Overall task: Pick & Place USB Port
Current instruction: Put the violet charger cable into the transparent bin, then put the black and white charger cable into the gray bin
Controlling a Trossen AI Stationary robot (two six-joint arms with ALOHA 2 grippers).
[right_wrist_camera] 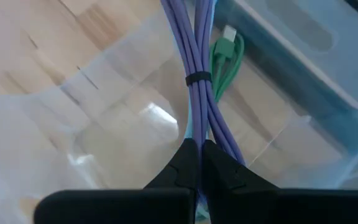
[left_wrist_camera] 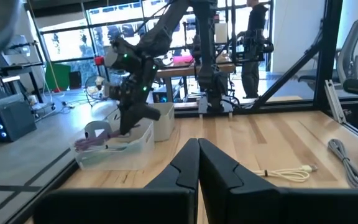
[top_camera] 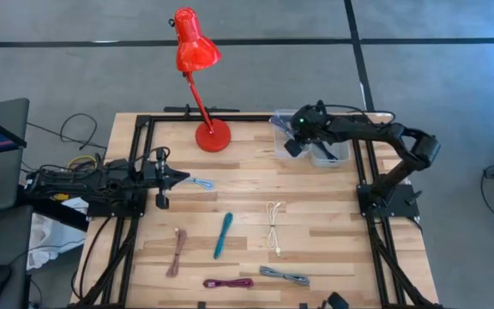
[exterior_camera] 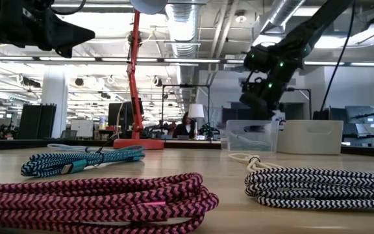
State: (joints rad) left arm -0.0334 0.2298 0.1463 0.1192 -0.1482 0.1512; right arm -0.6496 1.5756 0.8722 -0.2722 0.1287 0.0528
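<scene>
Wooden planks form the surface, which is bounded by a black metal frame and surrounded by grey floor. Open wood is left at the centre, between the red lamp standing at the far edge and the cables spread across the near half: a brown cable, a teal cable, a white cable, a magenta cable and a grey cable. A small light-blue cable is seen just beside the left claw, which is held above the left side of the surface with its fingers pressed together and nothing between them. The right claw is positioned over the clear plastic bin at the far right corner. In the right wrist view its fingers are shown closed on a bundled purple USB cable, which is bound by a black tie and hangs down into the bin. A green cable is seen lying inside the bin, beside the purple one. No brand, label or legible writing is visible.
</scene>
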